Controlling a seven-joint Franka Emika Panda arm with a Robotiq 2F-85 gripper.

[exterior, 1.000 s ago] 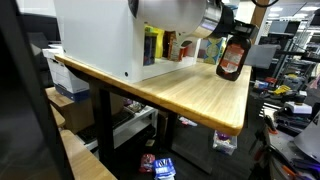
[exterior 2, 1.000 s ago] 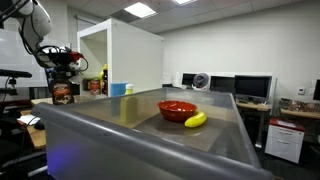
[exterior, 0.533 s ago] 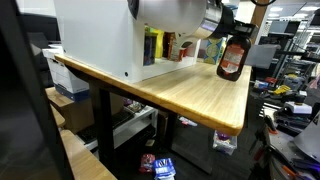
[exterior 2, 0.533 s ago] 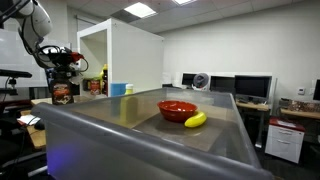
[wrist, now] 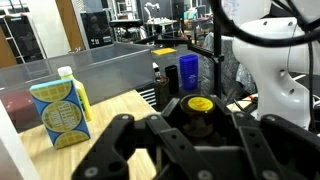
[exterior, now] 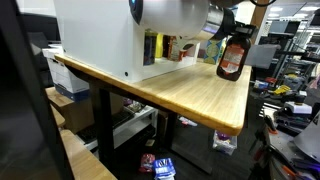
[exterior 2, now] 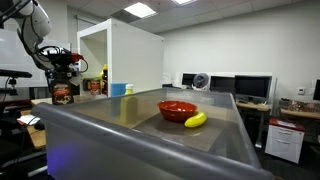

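Observation:
A dark bottle (wrist: 200, 108) with a yellow cap sits between my gripper's (wrist: 200, 122) two black fingers (wrist: 122, 140), which are shut on its neck from the side. In both exterior views the same brown bottle (exterior: 232, 60) (exterior 2: 62, 91) with a red label hangs upright under the gripper (exterior: 228, 32), near the far end of the wooden table (exterior: 195, 98). Whether its base touches the table I cannot tell.
A big white open-fronted box (exterior: 100, 35) (exterior 2: 125, 55) stands on the table, with cartons and bottles beside it. A blue-and-yellow carton (wrist: 60, 112) is close by. A red bowl (exterior 2: 177, 109) and a banana (exterior 2: 196, 120) lie on a grey surface.

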